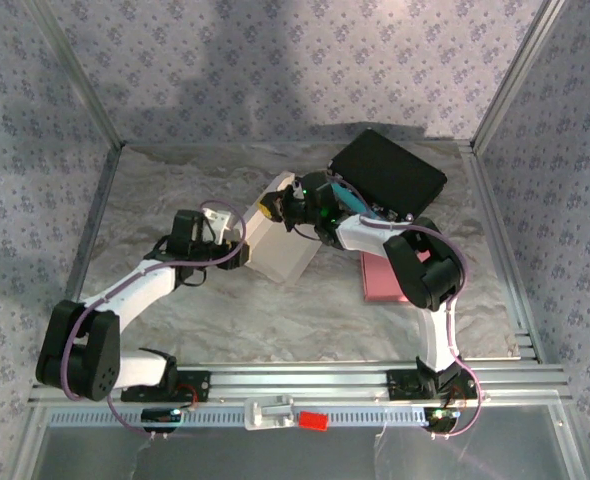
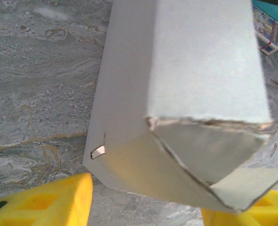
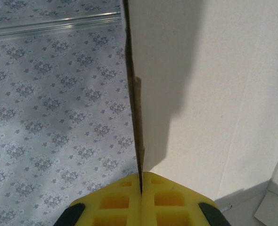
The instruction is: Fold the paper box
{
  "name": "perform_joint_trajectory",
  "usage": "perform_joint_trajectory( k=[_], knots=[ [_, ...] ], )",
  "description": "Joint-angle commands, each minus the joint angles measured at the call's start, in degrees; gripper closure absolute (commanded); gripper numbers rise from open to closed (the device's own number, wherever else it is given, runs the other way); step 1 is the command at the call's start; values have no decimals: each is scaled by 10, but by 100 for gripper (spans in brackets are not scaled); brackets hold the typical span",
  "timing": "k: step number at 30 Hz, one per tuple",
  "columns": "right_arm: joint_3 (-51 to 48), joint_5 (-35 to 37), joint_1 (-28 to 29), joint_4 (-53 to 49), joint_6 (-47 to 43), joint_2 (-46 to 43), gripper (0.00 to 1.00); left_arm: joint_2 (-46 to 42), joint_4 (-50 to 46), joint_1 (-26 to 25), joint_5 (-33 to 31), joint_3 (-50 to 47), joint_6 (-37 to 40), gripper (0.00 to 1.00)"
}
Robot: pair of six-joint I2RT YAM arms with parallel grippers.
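Right gripper [image 3: 141,184] pinched fully closed on a thin cardboard wall edge of the paper box [image 1: 283,250], likely anchoring it so the far end can be worked without the box sliding. Left gripper [image 2: 146,209] sits at that other end, yellow fingers [image 2: 59,200] spread wide either side of the box corner, gripping nothing. End flaps [image 2: 209,155] there are untucked, one sticking out, so closing this end looks like the step in hand. Box is mid-table [image 1: 155,200] between both arms, near a black case [image 1: 387,172]; pink flat item [image 1: 375,275] by the right arm.
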Motion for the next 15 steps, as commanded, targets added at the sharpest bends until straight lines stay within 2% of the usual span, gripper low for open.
perform_joint_trajectory(
  k=[1,7,15],
  knots=[
    [-5,-7,2,4,9,8,100,13,15,-3,-34,13,-9,43],
    [-12,-5,3,16,-9,12,100,29,12,-3,-31,24,-27,56],
    [-34,8,8,76,-5,29,100,28,8,-4,-35,22,-34,63]
  ],
)
